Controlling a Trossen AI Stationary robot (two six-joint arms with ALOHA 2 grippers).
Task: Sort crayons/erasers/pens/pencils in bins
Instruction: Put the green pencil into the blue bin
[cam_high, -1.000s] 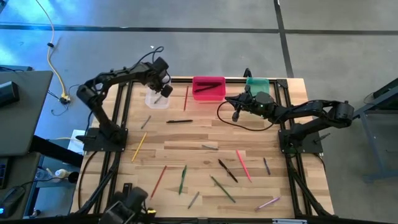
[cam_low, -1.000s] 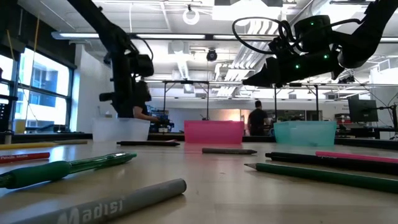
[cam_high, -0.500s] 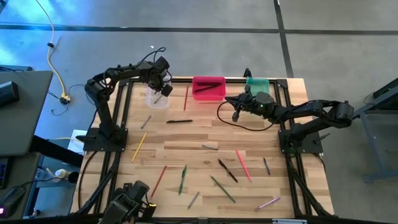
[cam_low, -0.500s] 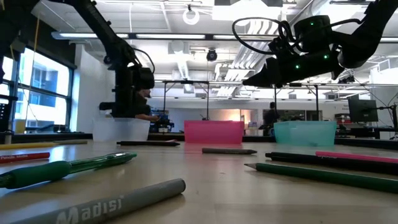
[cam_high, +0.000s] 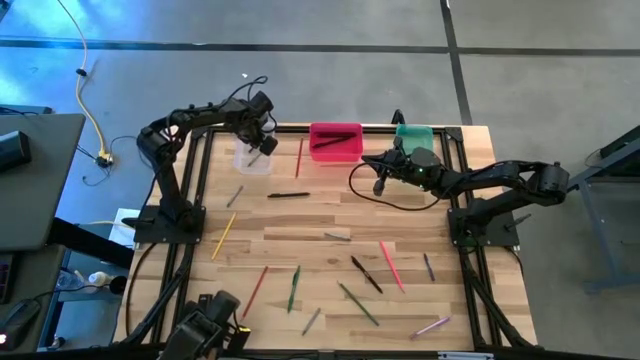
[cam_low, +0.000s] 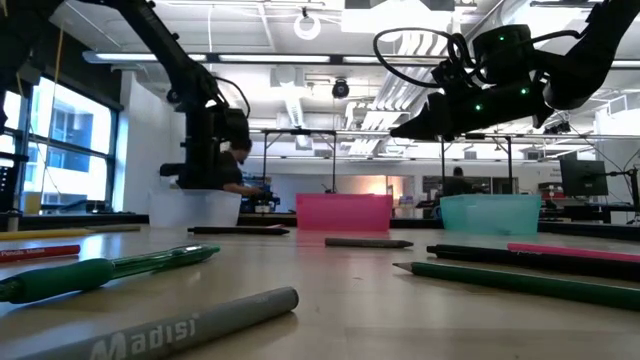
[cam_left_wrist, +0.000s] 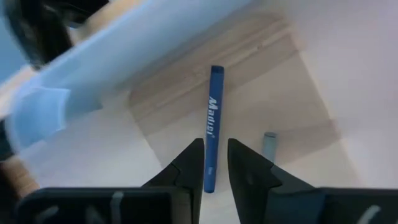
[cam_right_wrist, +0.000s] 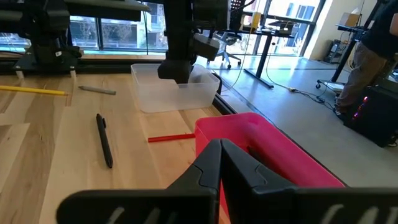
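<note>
left gripper (cam_left_wrist: 212, 163) over clear bin (cam_high: 252, 160), fingers slightly parted above a blue pen (cam_left_wrist: 212, 127); right gripper (cam_high: 379, 187) closed near pink bin (cam_high: 335, 142)

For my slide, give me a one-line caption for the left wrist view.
Left gripper poised inside the clear bin, jaws slightly apart just above a blue Madisi pen lying on the bin floor.

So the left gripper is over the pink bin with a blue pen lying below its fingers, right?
Not the pink bin. The high view shows the left gripper over the clear bin; the blue pen does lie below its fingers.
</note>
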